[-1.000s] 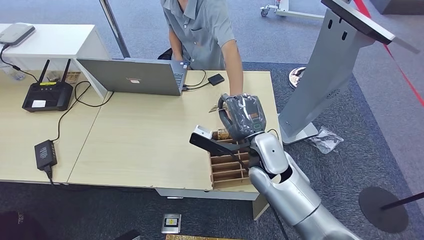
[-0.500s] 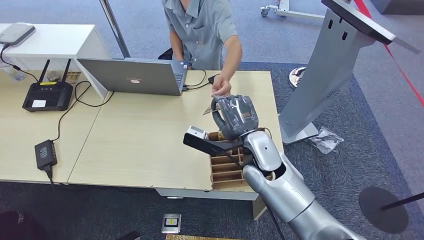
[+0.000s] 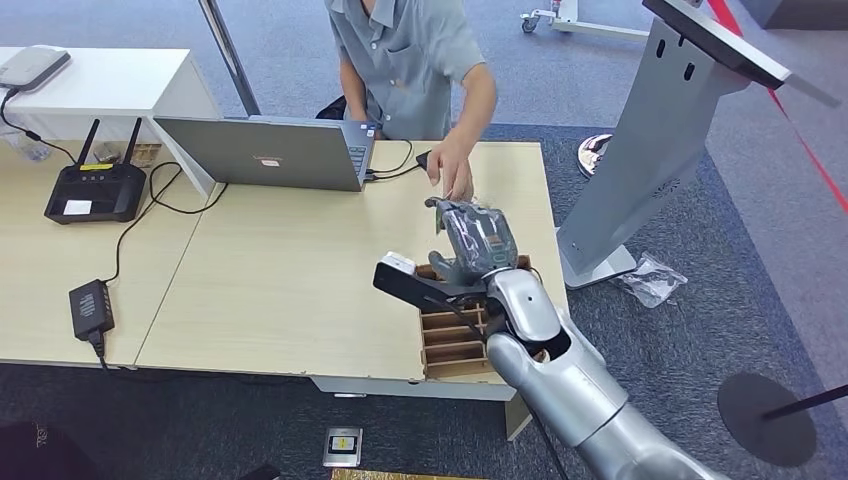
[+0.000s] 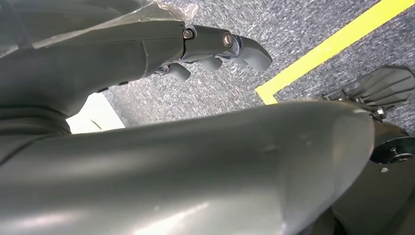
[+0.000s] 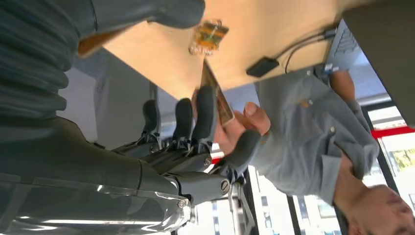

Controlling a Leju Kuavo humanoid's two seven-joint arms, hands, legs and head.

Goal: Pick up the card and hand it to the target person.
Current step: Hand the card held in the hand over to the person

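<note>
Laptop [image 3: 268,152] at far side of table [image 3: 280,290], person [image 3: 410,60] behind it. Router [image 3: 95,190] far left. Compartment tray [image 3: 455,340] at near right edge. Kiosk stand [image 3: 665,140] right of table.

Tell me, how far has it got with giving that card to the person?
The pick-up looks done: the card is up off the desk. The handover is all but done: the person's hand holds the card in the right wrist view. What's left is for the robot to draw its right hand back. The left hand hangs idle above the floor.
</note>
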